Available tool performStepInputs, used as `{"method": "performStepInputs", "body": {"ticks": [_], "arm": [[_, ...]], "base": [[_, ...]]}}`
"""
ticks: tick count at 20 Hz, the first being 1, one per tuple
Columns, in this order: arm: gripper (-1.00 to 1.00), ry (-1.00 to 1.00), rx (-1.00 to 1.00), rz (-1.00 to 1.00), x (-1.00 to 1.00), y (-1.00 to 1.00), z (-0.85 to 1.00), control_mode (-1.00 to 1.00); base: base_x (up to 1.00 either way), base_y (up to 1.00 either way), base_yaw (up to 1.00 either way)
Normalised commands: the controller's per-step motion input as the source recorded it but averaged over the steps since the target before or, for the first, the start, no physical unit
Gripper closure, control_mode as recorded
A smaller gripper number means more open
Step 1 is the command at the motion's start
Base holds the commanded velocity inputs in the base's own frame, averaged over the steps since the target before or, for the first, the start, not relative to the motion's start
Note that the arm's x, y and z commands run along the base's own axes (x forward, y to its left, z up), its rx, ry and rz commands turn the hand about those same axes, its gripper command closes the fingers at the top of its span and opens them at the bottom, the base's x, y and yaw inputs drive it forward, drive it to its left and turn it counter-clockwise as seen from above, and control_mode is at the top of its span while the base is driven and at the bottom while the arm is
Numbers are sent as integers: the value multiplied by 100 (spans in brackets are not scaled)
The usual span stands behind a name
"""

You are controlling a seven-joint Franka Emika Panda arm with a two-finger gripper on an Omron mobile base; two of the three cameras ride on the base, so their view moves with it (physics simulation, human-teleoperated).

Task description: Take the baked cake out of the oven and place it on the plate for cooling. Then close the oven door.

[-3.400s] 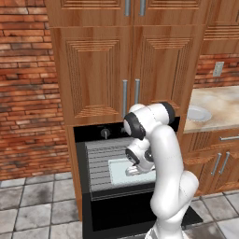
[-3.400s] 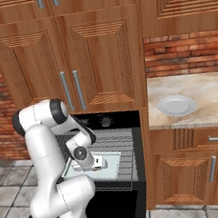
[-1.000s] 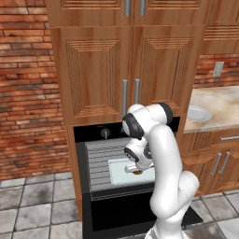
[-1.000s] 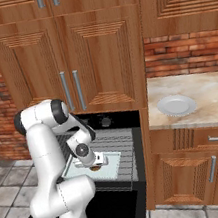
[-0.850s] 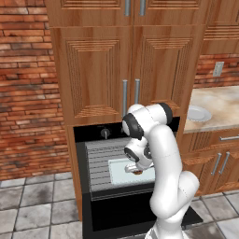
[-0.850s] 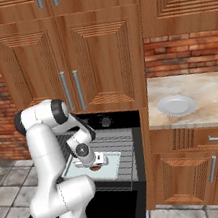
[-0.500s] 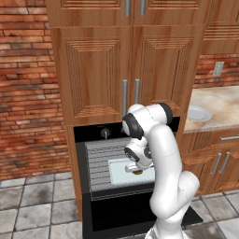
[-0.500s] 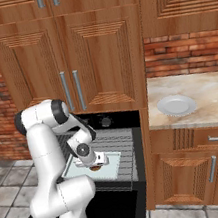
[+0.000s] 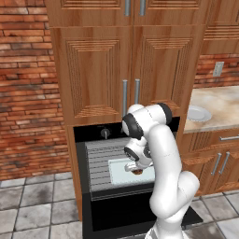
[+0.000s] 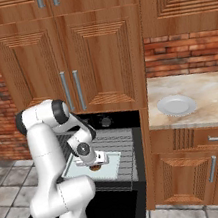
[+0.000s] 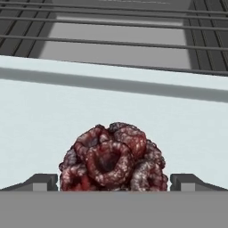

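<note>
The cake (image 11: 114,156), a small knobbly reddish-brown lump, sits on the pale whitish square flat tray (image 11: 53,120) inside the black built-in wall oven (image 9: 93,137), and it lies right between the jaws. From the hand view the two dark fingertips (image 11: 42,181) stand wide apart, one on each side of the lump, with a little gap showing at each flank, so they are spread and not pinching it. The two-finger gripper (image 11: 114,185) is down low over the tray, the cake centred in front of it.

From the left base view the white arm reaches into the oven's cavity, the gripper (image 9: 137,167) hanging just over the tray (image 9: 119,173), and a brown speck of cake (image 9: 137,171) peeks out beneath it. The right base view shows the same: gripper (image 10: 94,162) over the tray (image 10: 78,168), cake (image 10: 95,168) just under it on the pale tray.

The wide black glossy oven door (image 10: 106,210) hangs open and flat, low in front of the cavity.

Off to the right, on the beige stone counter (image 10: 210,98), the plain white round plate (image 10: 176,104) lies well apart from the oven. In the left base view the plate (image 9: 198,113) rests on the counter's near left part.
</note>
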Motion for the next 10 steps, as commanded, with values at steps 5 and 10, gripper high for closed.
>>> {"method": "performStepInputs", "body": {"ticks": [5, 10], "arm": [[-100, 0, 0, 0, 2, 0, 0, -100], [-100, 0, 0, 0, 0, 0, 0, -100]], "base": [[0, 0, 0], [0, 0, 0]]}}
